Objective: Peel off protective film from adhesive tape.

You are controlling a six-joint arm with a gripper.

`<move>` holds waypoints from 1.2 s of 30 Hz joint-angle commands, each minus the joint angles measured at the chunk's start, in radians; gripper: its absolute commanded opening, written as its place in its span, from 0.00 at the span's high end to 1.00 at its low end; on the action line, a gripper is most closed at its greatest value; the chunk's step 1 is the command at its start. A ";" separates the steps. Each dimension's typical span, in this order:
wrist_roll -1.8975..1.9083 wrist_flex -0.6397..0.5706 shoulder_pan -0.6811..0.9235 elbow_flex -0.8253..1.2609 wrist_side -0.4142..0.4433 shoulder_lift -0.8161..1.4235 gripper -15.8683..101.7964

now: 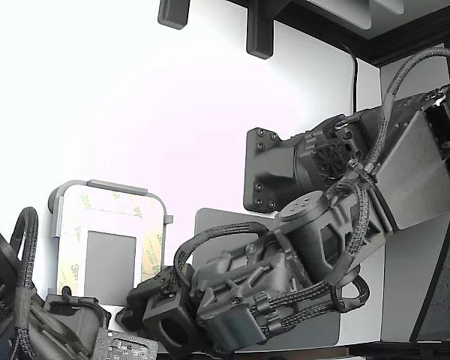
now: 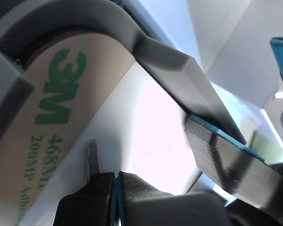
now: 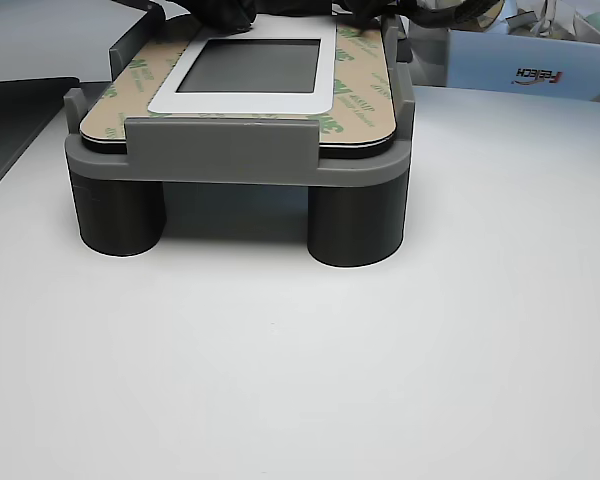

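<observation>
1. The protective film (image 3: 358, 95), printed with green 3M logos, lies as a frame on the grey tray (image 3: 230, 155).
2. The tray stands on the white tabletop (image 3: 380, 350).
3. The end effector (image 2: 117, 188) is pinched closed beside the film, gripping nothing visible.

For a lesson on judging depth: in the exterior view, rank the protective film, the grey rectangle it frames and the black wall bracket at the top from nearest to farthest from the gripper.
Measured from the gripper, low in the exterior view:
1. Protective film: its right strip lies just beside the gripper.
2. Grey rectangle: inside the frame, further to the exterior view's left.
3. Black wall bracket: high at the top.
</observation>
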 commanded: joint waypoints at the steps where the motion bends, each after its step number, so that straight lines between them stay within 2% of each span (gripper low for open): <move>1: 0.000 0.002 -0.008 -0.029 -0.005 0.015 0.96; 36: 0.018 0.023 0.011 -0.028 -0.002 0.028 0.95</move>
